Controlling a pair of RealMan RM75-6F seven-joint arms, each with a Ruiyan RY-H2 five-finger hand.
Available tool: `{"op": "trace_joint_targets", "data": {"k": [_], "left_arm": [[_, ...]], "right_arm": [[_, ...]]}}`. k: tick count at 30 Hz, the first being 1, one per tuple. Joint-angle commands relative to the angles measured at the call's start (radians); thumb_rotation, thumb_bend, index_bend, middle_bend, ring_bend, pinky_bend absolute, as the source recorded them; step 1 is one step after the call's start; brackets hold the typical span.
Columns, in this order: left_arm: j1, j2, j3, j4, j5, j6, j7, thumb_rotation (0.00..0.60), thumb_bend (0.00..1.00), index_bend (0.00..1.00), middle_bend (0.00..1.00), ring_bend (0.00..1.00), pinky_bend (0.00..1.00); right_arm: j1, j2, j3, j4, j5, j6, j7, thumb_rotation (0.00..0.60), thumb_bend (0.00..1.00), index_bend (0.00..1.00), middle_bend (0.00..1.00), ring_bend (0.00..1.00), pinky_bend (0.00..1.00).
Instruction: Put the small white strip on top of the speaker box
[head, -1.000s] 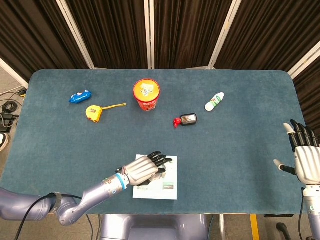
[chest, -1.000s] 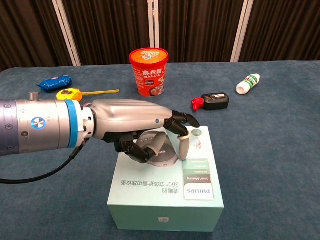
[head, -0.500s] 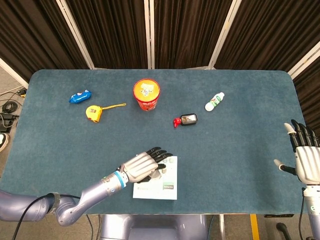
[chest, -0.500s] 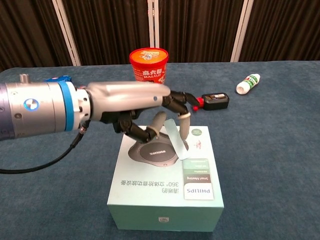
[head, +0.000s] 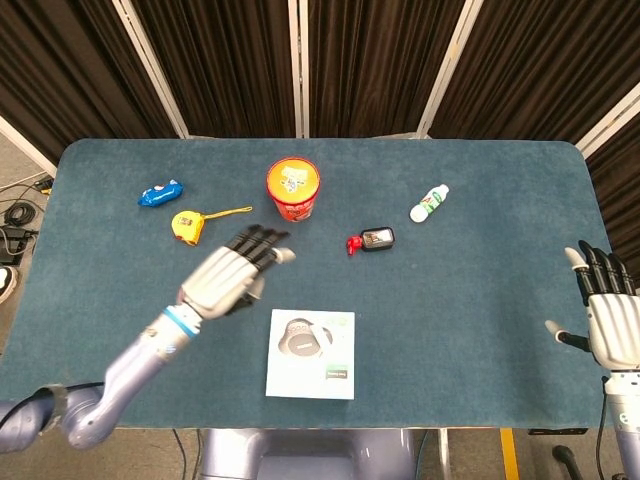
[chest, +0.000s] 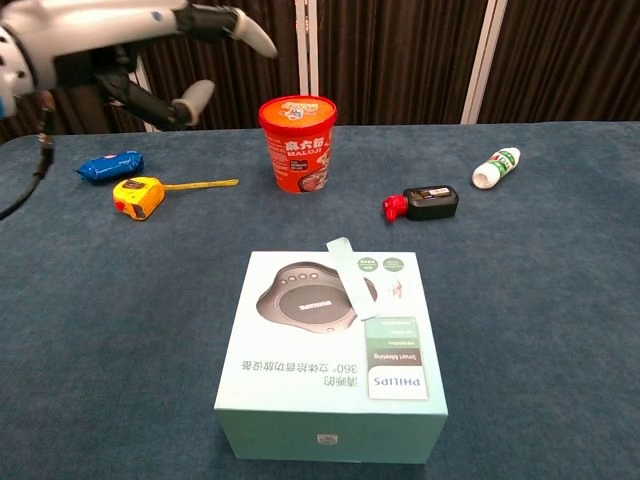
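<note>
From the head view, the flat square speaker box sits on the teal felt worktop. The left hand has lifted clear of it, fingers spread, holding nothing. The right hand is open too.

From the chest view, the thin, slightly curled small white strip lies on the box's glossy cardboard top, released since half a second ago.

The small white strip, thin and narrow, is lying on top of the pale mint-green cardboard speaker box, angled diagonally, with its far end curling up near the box's back edge. The box sits flat near the front edge of the table, lid up, showing a grey round speaker picture and a Philips label.
</note>
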Motion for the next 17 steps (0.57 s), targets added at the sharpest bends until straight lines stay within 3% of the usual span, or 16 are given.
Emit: {"op": "trace_joint_targets", "data": {"k": [1, 4, 8, 13, 17], "left_arm": [[0.170, 0.052, 0.029, 0.012, 0.006, 0.243, 0.078, 0.600, 0.00, 0.00, 0.00, 0.00, 0.00], [0.276, 0.072, 0.075, 0.017, 0.017, 0.349, 0.069, 0.600, 0.00, 0.00, 0.00, 0.00, 0.00], [0.377, 0.105, 0.146, 0.019, 0.045, 0.410, 0.056, 0.600, 0.00, 0.00, 0.00, 0.00, 0.00], [0.450, 0.135, 0.194, 0.014, 0.065, 0.419, 0.005, 0.600, 0.00, 0.00, 0.00, 0.00, 0.00], [0.475, 0.149, 0.197, 0.014, 0.068, 0.406, 0.005, 0.600, 0.00, 0.00, 0.00, 0.00, 0.00]], "right_arm": [[0.001, -0.001, -0.002, -0.002, -0.001, -0.002, -0.005, 0.600, 0.00, 0.06, 0.00, 0.00, 0.00], [0.001, -0.003, -0.002, -0.001, 0.005, -0.005, -0.019, 0.600, 0.00, 0.06, 0.00, 0.00, 0.00], [0.001, -0.007, -0.003, 0.000, 0.011, -0.007, -0.041, 0.600, 0.00, 0.06, 0.00, 0.00, 0.00], [0.001, 0.008, -0.015, -0.025, 0.021, -0.031, -0.081, 0.600, 0.00, 0.03, 0.00, 0.00, 0.00], [0.000, 0.017, -0.017, -0.050, 0.024, -0.034, -0.103, 0.600, 0.00, 0.02, 0.00, 0.00, 0.00]]}}
